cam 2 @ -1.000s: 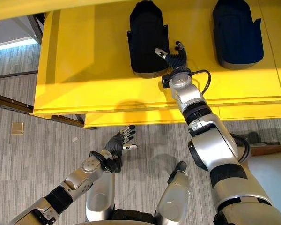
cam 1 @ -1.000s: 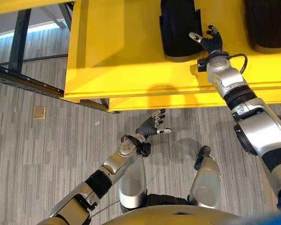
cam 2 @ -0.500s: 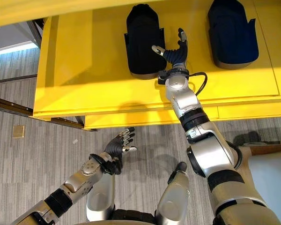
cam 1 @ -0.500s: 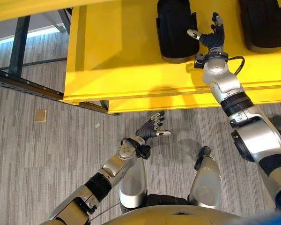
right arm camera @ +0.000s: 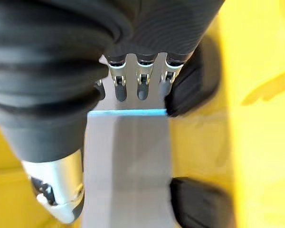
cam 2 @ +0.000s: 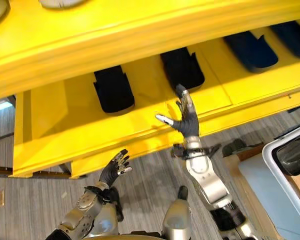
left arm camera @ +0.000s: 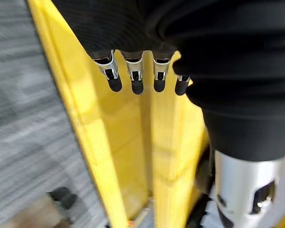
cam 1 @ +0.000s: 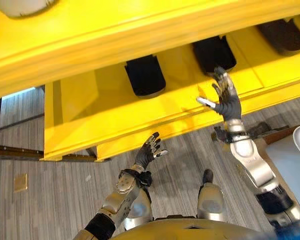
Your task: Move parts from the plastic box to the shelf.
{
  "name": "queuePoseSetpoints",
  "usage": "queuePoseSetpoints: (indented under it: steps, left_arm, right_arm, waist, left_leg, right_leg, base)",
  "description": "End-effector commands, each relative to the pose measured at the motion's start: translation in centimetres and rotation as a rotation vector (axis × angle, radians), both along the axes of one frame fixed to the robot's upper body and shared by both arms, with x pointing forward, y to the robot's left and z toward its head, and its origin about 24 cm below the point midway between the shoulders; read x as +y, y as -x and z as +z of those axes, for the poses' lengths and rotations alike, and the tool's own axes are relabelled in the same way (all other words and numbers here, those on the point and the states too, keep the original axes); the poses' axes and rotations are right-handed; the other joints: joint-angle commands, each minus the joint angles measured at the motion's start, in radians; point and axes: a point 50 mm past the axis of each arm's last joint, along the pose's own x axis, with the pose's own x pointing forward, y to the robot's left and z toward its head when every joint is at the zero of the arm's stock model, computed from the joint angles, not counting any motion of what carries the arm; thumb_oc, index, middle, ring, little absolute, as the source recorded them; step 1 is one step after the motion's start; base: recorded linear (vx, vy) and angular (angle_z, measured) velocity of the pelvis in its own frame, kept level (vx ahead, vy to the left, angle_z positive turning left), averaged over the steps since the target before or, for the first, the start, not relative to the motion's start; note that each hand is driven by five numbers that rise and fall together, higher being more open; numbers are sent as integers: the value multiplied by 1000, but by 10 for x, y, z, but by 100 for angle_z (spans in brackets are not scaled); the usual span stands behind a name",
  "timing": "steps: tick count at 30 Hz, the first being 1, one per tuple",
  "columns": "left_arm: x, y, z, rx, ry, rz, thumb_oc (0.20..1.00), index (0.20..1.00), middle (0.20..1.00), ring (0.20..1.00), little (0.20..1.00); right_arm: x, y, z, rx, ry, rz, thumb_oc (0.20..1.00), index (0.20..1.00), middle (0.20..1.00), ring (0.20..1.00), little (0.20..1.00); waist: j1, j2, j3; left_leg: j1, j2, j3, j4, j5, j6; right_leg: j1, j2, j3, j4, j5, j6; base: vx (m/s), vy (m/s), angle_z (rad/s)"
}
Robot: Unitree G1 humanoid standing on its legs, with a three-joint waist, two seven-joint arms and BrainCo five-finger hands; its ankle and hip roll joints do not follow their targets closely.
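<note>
On the yellow shelf (cam 1: 80,95), lower tier: a row of black moulded parts, standing well apart from one another. Leftmost black part (cam 1: 145,76) set back from the front lip; second black part (cam 1: 213,52) to its right, just beyond the raised fingertips of the right hand; two more dark parts (cam 2: 250,50) further right, the last cut off by the edge of the head views. Above that tier, a broad yellow upper beam (cam 2: 140,30) with pale rounded objects (cam 2: 60,2) resting on top, too cropped to identify.

Right hand (cam 1: 226,102) lifted in front of the shelf's front edge, palm toward the shelf, fingers straight and spread, thumb out to the side, gripping nothing and touching no part. Same seen in the right wrist view: straight dark-tipped fingers (right arm camera: 140,88) with black parts (right arm camera: 194,85) past them, apart from the tips.

Left hand (cam 1: 149,152) lower, over the grey striped floor (cam 1: 40,200) just before the shelf's base, fingers loosely extended, empty. Left wrist view: relaxed fingers (left arm camera: 135,80) pointing along the yellow shelf edge, nothing between them.

At far right of the right eye view, corner of a grey plastic box (cam 2: 285,160) with a dark item inside, well away from both hands.
</note>
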Motion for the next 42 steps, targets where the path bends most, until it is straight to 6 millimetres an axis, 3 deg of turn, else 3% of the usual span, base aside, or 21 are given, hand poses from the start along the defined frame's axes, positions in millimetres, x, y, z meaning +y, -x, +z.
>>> queuePoseSetpoints:
  steps: [1,4,5,12,14,15,16,17,19,21,24,25,27,29,36,38,42]
  left_arm:
    - [3,-15,26,-173,-42,-87,1000,1000,1000,1000,1000]
    - [4,-18,35,-191,26,-152,1000,1000,1000,1000,1000]
    - [-4,-25,55,-269,24,-231,1000,1000,1000,1000,1000]
    - [-25,-43,86,-384,-20,-396,1000,1000,1000,1000,1000]
    - [-28,-44,86,-365,-17,-395,1000,1000,1000,1000,1000]
    - [-26,-42,80,-334,-24,-374,1000,1000,1000,1000,1000]
    - [-26,-39,76,-319,-37,-369,1000,1000,1000,1000,1000]
    - [-24,-37,72,-308,-55,-368,1000,1000,1000,1000,1000]
    - [-18,-33,63,-284,-71,-368,1000,1000,1000,1000,1000]
    - [-12,-30,60,-277,-58,-337,1000,1000,1000,1000,1000]
    - [-9,-31,60,-282,-48,-299,1000,1000,1000,1000,1000]
    - [-5,-34,61,-276,-20,-247,1000,1000,1000,1000,1000]
    - [-2,-36,61,-275,-16,-219,1000,1000,1000,1000,1000]
    - [1,-37,60,-266,-16,-214,1000,1000,1000,1000,1000]
    - [1,-33,56,-257,19,-177,1000,1000,1000,1000,1000]
    - [-7,-36,58,-286,21,-158,1000,1000,1000,1000,1000]
    - [-16,-41,67,-361,0,-199,1000,1000,1000,1000,1000]
  right_arm:
    - [4,-30,65,-368,17,46,1000,1000,1000,1000,1000]
    - [-15,-27,58,-354,71,-120,1000,1000,1000,1000,1000]
    - [-24,-31,56,-359,49,-241,1000,1000,1000,1000,1000]
    - [-45,-38,65,-443,75,-453,1000,1000,1000,1000,1000]
    - [-52,-44,68,-433,50,-506,1000,1000,1000,1000,1000]
    - [-53,-50,67,-398,6,-502,1000,1000,1000,1000,1000]
    - [-53,-53,65,-385,2,-504,1000,1000,1000,1000,1000]
    - [-54,-54,63,-373,14,-515,1000,1000,1000,1000,1000]
    - [-61,-50,55,-340,27,-563,1000,1000,1000,1000,1000]
    - [-69,-47,51,-315,30,-593,1000,1000,1000,1000,1000]
    - [-71,-50,51,-316,44,-606,1000,1000,1000,1000,1000]
    - [-72,-53,54,-320,53,-621,1000,1000,1000,1000,1000]
    - [-74,-54,57,-314,56,-657,1000,1000,1000,1000,1000]
    - [-81,-54,57,-311,59,-713,1000,1000,1000,1000,1000]
    - [-119,-38,56,-325,173,-968,1000,1000,1000,1000,1000]
    - [-135,-32,51,-284,201,-1054,1000,1000,1000,1000,1000]
    - [-142,-31,52,-299,259,-1029,1000,1000,1000,1000,1000]
  waist:
    - [2,-15,34]
    - [-18,-26,23]
    - [-31,-26,6]
    - [-77,-46,23]
    - [-71,-53,32]
    - [-53,-59,39]
    - [-46,-61,43]
    - [-42,-62,43]
    - [-32,-52,35]
    - [-7,-44,23]
    - [15,-45,14]
    - [27,-65,10]
    - [32,-72,15]
    - [20,-72,17]
    - [-57,-61,21]
    - [-105,-42,28]
    - [-150,-33,36]
  left_leg:
    - [-21,-25,8,63,-21,70]
    - [2,-31,24,79,-45,81]
    - [25,-47,43,58,-49,90]
    - [50,-100,173,82,-102,121]
    - [70,-107,226,90,-146,118]
    - [89,-97,301,95,-157,122]
    - [94,-95,318,98,-161,127]
    - [91,-95,322,102,-164,135]
    - [61,-81,311,111,-148,158]
    - [39,-63,318,112,-135,166]
    - [18,-42,336,120,-119,156]
    - [-20,-6,371,157,-102,133]
    - [-38,36,374,184,-78,105]
    - [-29,49,367,168,-56,87]
    - [19,105,383,80,27,29]
    - [31,146,407,49,103,-15]
    - [46,178,424,20,162,-47]
  right_leg:
    - [-53,35,8,92,-13,-65]
    - [-36,35,18,86,-10,-57]
    - [-26,38,27,45,21,-44]
    - [-50,-24,22,-36,144,9]
    - [-49,-63,-47,-75,197,39]
    - [-59,-83,-147,-60,221,45]
    - [-65,-92,-170,-34,230,43]
    - [-71,-100,-165,5,223,40]
    - [-55,-90,-142,130,130,-3]
    - [-22,-94,-176,207,71,-39]
    - [21,-70,-206,195,8,-61]
    - [77,-30,-254,115,-32,-64]
    - [105,-5,-263,56,-24,-58]
    - [90,14,-249,47,-23,-52]
    - [7,71,-219,105,-59,-96]
    - [-48,96,-195,139,-82,-117]
    - [-103,118,-172,179,-99,-135]
  base:
    - [9,71,-20]
    - [-3,139,-16]
    - [-40,267,-22]
    - [-76,254,-20]
    - [-44,231,-39]
    - [-110,153,-72]
    - [-106,111,-170]
    - [-98,39,-250]
    - [-83,-17,-131]
    - [-53,-68,36]
    - [-18,-164,-52]
    - [15,-349,-108]
    - [35,-398,-111]
    - [62,-347,-145]
    - [94,-275,-51]
    - [84,-305,-39]
    - [36,-220,-39]
